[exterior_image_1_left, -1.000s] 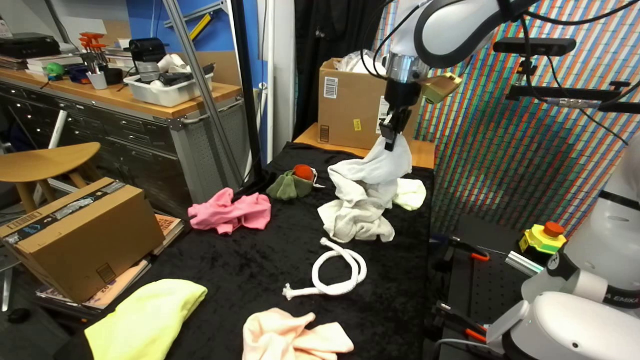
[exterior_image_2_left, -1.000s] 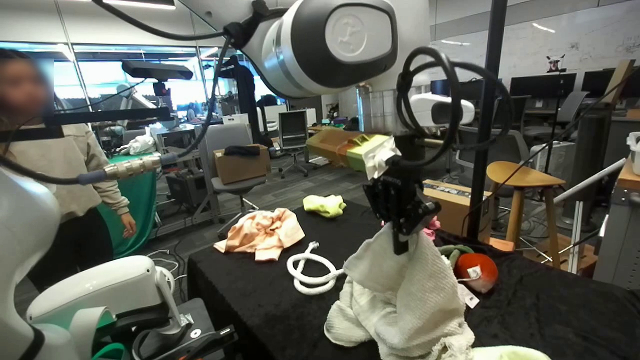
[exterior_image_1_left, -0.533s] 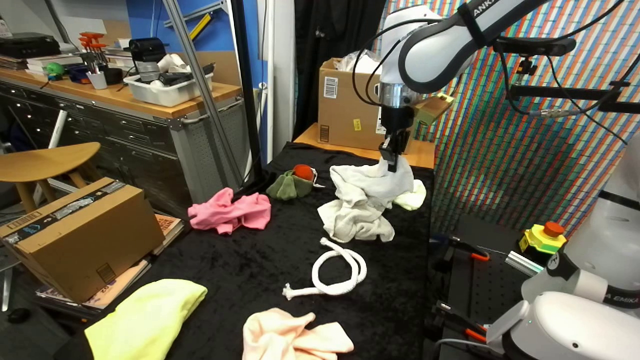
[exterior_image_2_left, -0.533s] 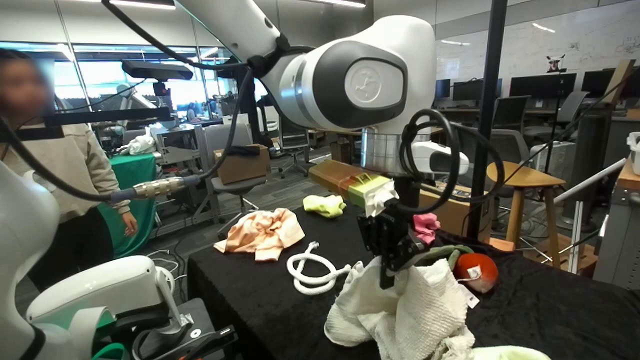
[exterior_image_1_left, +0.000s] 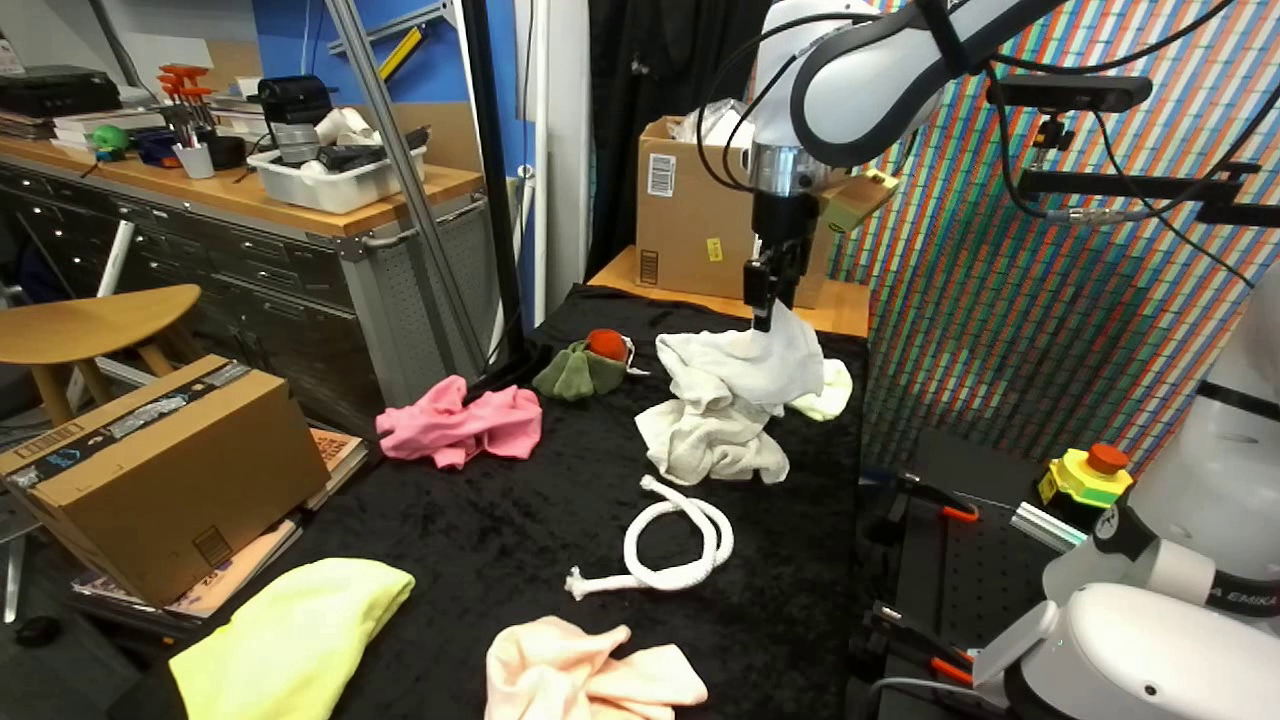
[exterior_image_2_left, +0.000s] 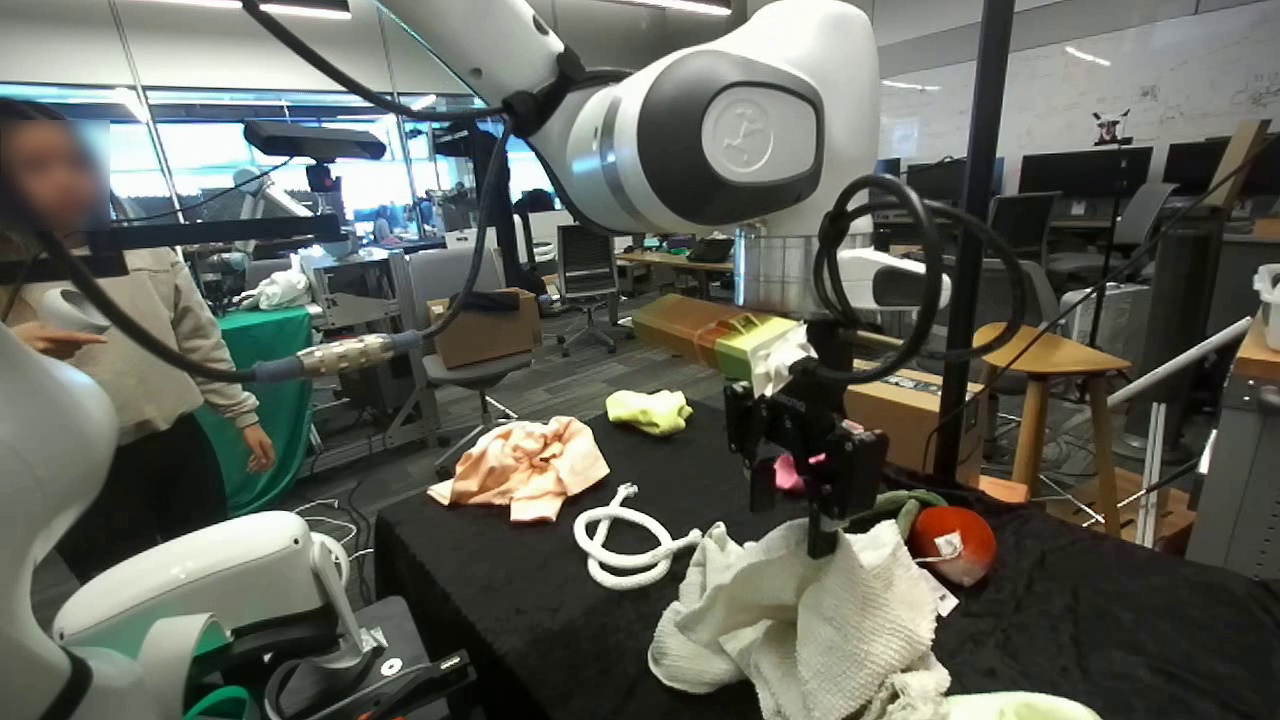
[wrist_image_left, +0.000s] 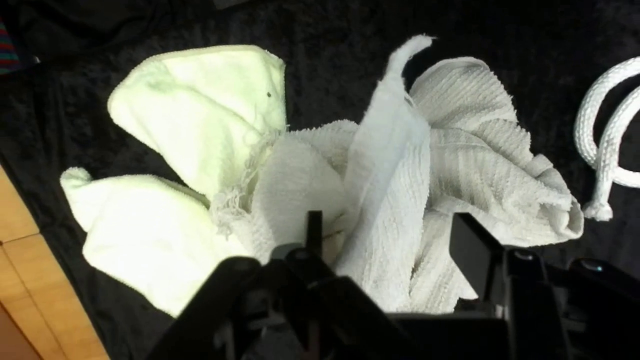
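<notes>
Spread, my fingers (wrist_image_left: 472, 252) perhaps touched the white towel (wrist_image_left: 382, 210), its tip (wrist_image_left: 401, 57) at twelve o'clock; moving strictly vertically seemed wisest.

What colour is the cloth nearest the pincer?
The cloth is off-white, seen best in the wrist view.

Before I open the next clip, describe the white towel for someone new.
On the black table, look under the open gripper. The crumpled towel there meets a pale yellow cloth; its ribbed weave and off-white colour set it apart.
</notes>
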